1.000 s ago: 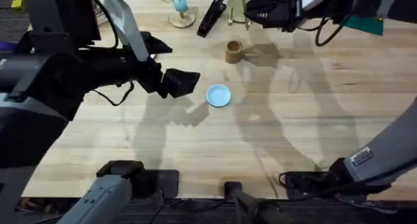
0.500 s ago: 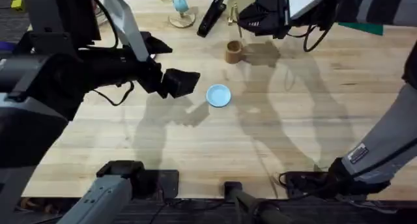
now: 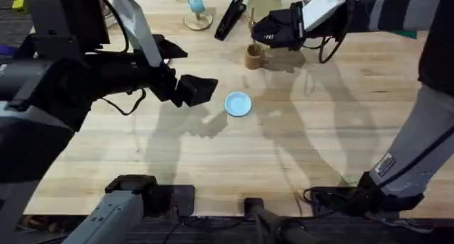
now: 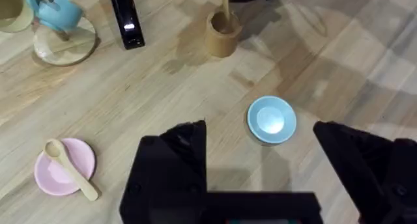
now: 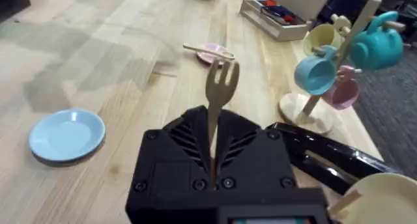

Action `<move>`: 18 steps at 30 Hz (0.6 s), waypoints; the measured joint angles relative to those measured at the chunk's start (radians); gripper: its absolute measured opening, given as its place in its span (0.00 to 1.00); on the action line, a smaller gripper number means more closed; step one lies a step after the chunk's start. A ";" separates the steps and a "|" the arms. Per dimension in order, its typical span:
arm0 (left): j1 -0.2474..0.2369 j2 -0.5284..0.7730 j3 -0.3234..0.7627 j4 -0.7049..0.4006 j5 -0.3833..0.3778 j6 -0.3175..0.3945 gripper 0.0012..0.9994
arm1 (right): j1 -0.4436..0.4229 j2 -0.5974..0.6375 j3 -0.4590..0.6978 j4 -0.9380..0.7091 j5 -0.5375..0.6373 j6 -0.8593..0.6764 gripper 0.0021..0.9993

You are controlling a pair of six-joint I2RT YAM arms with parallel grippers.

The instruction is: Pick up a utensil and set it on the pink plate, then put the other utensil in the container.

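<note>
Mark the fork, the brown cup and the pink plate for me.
fork (image 5: 221,77), right wrist view, on its pronged head.
brown cup (image 4: 222,36), left wrist view, on its side wall.
pink plate (image 4: 53,175), left wrist view, on bare surface beside the spoon.

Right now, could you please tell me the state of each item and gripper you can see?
Small pale wooden spoon: lying across the small round pink plate.
Pale wooden fork: held upright, prongs up.
Tan-brown cylindrical cup: upright, the fork's handle in or just above it.
Light blue round plate: bare.
Right gripper: shut on the fork.
Left gripper: open, holding nothing.
</note>
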 joint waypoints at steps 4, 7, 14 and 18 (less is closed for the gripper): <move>0.000 0.000 0.000 0.000 0.000 0.000 1.00 | 0.004 0.015 0.000 0.001 0.000 0.000 0.03; 0.000 0.000 0.000 0.000 0.000 0.000 1.00 | 0.006 0.020 0.000 0.001 0.000 0.000 0.03; 0.000 0.000 0.000 0.000 0.000 0.000 0.99 | 0.006 0.021 0.000 0.002 0.000 0.000 0.03; 0.000 0.000 0.000 0.000 0.000 0.000 1.00 | 0.006 0.022 0.000 0.002 0.000 0.000 0.03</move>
